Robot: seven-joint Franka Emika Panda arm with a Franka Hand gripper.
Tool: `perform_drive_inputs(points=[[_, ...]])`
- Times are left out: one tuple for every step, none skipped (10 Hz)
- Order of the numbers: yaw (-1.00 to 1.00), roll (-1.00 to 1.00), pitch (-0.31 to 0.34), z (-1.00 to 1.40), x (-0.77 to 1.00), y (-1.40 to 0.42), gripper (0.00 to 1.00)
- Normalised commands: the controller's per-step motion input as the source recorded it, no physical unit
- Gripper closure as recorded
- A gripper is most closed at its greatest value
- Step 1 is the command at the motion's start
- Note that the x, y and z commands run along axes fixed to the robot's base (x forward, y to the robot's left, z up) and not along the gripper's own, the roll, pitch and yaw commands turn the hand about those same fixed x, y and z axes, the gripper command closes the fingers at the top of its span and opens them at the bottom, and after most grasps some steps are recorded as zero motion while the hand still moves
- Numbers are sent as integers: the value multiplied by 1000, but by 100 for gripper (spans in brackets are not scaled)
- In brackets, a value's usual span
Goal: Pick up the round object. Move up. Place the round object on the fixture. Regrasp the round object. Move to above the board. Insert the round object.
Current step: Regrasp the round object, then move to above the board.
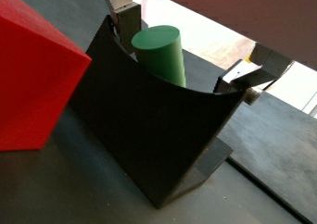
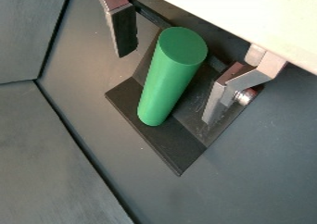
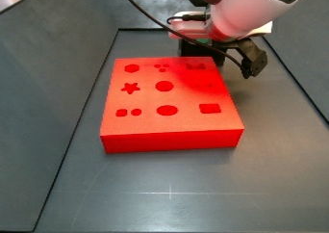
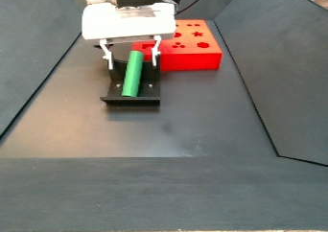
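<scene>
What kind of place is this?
Probably a robot test bench or lab: a dark walled table, a red board with shaped holes, and the robot's hand around a green peg leaning on a fixture.

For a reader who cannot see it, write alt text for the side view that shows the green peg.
A green round object leans on the dark fixture on the grey floor, the open gripper straddling its upper end without gripping it. The red board with cut-out holes lies just beyond.
</scene>
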Motion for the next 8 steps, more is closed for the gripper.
perform_drive_inputs(points=[[3, 63, -1, -173, 15, -22, 0], [3, 63, -1, -173, 15, -22, 0], [3, 63, -1, -173, 15, -22, 0], [0, 0, 0, 0, 0, 0, 100], [5, -185, -29, 1000, 117, 358, 100], [-5, -195, -26, 1000, 112, 354, 100], [-11, -193, -29, 1000, 98, 331, 100], [-13, -176, -40, 1000, 90, 315, 100]])
